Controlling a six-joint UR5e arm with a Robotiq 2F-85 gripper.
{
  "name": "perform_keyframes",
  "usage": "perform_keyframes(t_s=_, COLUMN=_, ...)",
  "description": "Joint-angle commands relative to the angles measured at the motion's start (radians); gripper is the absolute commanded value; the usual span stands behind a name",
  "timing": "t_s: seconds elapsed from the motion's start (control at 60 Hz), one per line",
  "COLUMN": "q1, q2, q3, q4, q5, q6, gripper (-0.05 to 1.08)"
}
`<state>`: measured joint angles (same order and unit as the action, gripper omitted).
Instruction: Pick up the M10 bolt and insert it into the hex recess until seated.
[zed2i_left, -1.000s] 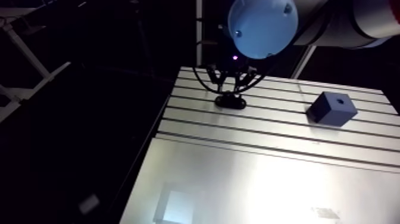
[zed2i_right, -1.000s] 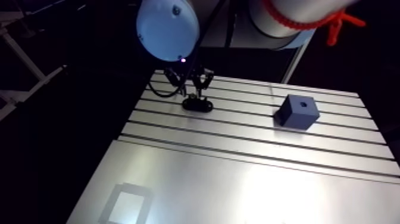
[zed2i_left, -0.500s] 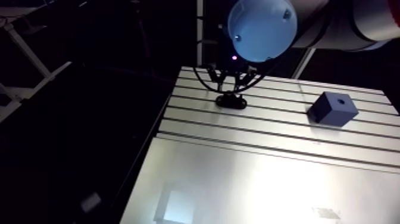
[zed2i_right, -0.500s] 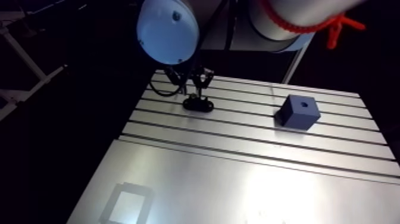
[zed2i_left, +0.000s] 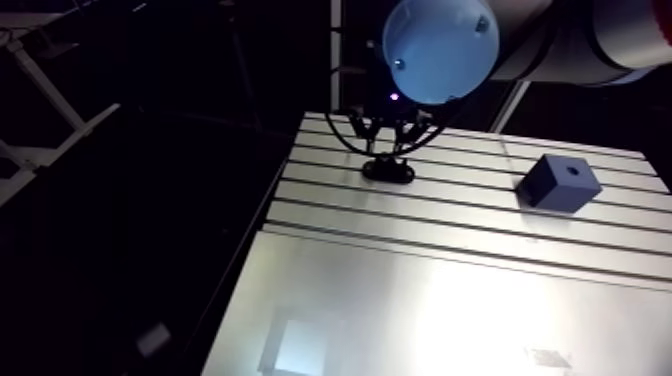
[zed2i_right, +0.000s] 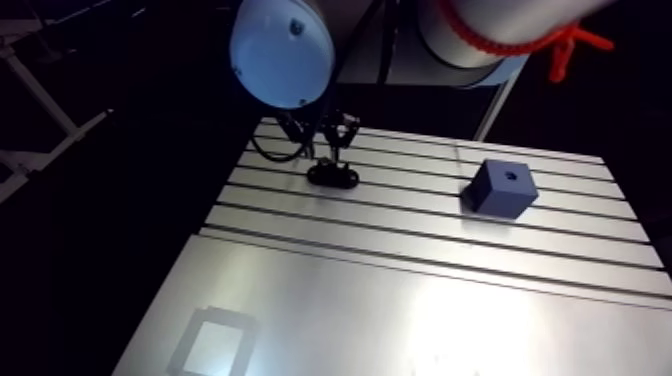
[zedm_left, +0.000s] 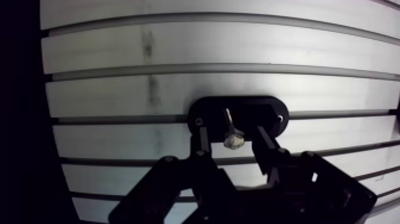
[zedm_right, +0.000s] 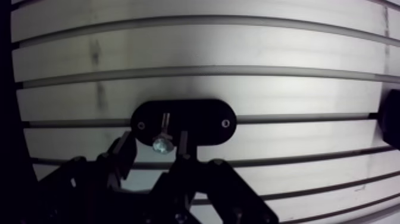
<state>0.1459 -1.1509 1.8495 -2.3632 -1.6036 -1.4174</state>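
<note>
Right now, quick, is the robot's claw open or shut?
Gripper: open, one finger on each side of the bolt, not squeezing it.

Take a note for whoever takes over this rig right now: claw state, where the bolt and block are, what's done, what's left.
Claw: open, straddling the bolt, not clamped on it.
Bolt: standing head-up in the black oval holder on the table.
Blue block, hole in its top: on the table, well apart from the holder.
Done: claw placed at the bolt.
Left: grasp, lift, carry to the block, insert until seated.
</note>
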Motion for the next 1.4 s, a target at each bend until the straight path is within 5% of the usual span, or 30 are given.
perform_keyframes(t_s=0.017, q1=0.000, q2=0.000, q3=0.001, q4=0.000, q5=0.000, q6=-0.003, gripper=0.51)
perform_keyframes(t_s=1.4, q1=0.000, q2=0.012, q3=0.003, q4=0.003, q5=0.000, q6=-0.007, gripper=0.59)
